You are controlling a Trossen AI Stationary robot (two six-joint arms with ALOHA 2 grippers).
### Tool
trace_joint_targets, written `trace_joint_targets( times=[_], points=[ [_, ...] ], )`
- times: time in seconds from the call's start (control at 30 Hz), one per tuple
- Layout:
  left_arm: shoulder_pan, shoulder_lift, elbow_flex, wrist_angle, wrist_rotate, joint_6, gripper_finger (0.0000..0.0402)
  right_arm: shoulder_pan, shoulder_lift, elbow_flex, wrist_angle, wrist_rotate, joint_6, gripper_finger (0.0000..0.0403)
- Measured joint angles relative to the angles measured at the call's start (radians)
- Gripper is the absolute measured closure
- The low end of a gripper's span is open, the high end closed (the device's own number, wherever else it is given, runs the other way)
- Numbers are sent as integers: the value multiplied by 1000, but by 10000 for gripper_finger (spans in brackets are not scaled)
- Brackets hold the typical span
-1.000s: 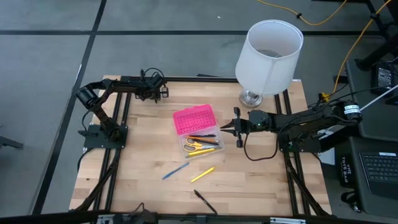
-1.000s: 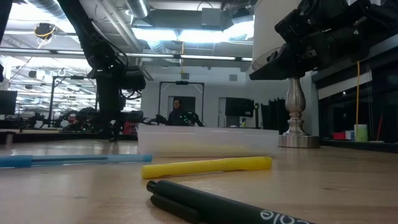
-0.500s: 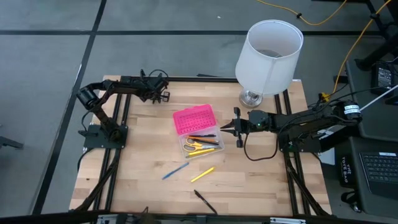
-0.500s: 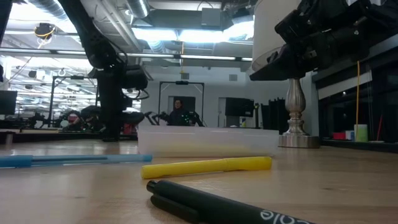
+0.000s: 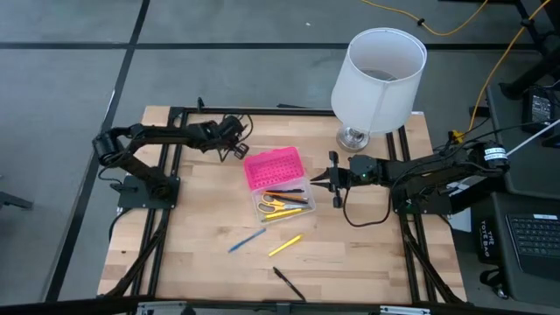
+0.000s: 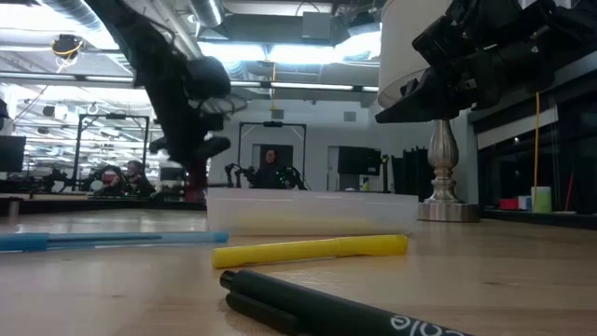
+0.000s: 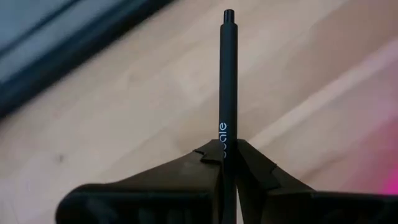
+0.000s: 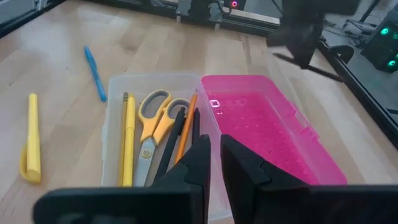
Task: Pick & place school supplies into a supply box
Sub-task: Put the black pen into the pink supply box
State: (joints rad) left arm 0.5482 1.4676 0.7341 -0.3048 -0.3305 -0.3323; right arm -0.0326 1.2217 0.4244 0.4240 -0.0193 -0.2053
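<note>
Wooden table (image 5: 201,219) carries the open supply box (image 5: 280,187), already holding scissors (image 8: 152,121) and several pens; left gripper (image 5: 234,133), beside its pink lid, clamps a black pen (image 7: 227,99); blue pen (image 5: 247,240), yellow pen (image 5: 284,245), another black pen (image 5: 288,283) remain; right gripper (image 5: 332,179) waits nearly closed, empty

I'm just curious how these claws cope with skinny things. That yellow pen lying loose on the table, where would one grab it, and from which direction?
Probably around the middle of the yellow pen, coming straight down from above, fingers either side of its barrel. It lies flat on the wooden table, slanted, apart from the blue pen, so its long sides are free.
</note>
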Motion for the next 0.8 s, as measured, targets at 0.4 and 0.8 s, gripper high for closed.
trace_joint_targets(
  times=[0.4, 0.8],
  points=[
    [-178, -215, 3, 274, 171, 291, 392, 0, 0, 0, 0, 0, -10, 360],
    [-294, -227, -167, 696, 251, 346, 392, 0, 0, 0, -2, 0, 50, 360]
  ],
)
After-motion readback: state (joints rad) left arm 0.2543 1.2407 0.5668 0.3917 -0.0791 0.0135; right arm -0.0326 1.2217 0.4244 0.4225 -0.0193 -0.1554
